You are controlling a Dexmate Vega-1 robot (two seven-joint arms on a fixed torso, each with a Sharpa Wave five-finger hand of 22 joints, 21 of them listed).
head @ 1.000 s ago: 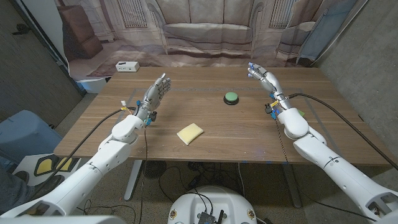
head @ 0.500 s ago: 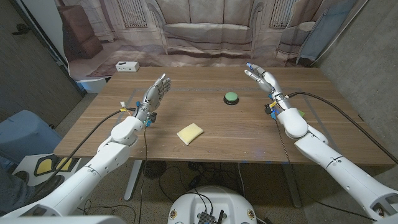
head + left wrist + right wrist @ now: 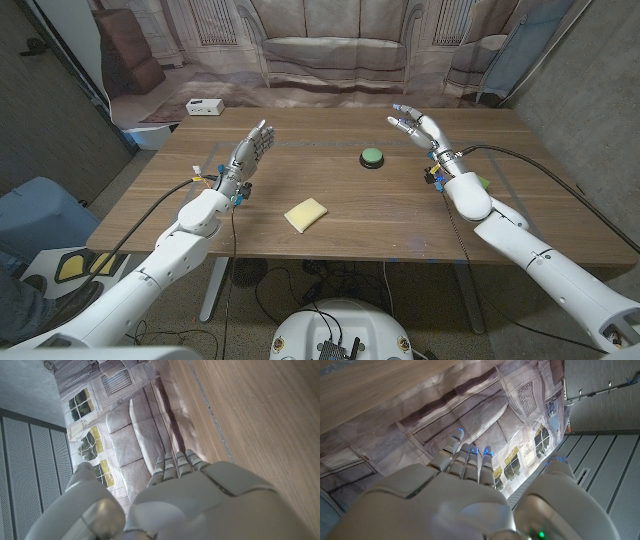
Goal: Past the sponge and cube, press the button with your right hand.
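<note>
A green round button [image 3: 372, 156] on a dark base sits on the wooden table [image 3: 350, 215], right of centre and toward the back. A yellow sponge [image 3: 306, 214] lies nearer the front, left of the button. My right hand [image 3: 421, 128] hovers raised behind and to the right of the button, fingers apart and holding nothing; its back [image 3: 450, 505] fills the lower right wrist view. My left hand [image 3: 250, 150] stands on the left side of the table, fingers extended and empty, also seen from behind [image 3: 185, 495]. A small green object [image 3: 483, 182] peeks from behind my right forearm.
A white box [image 3: 204, 107] lies on the table at its back left corner. A printed backdrop of a sofa [image 3: 330, 50] hangs behind the table. Cables run along both forearms. Bare wood lies between the sponge and the button.
My right hand has drifted left and slightly down toward the button, its fingers turning more toward the table's centre. The left hand, sponge and button have stayed put.
</note>
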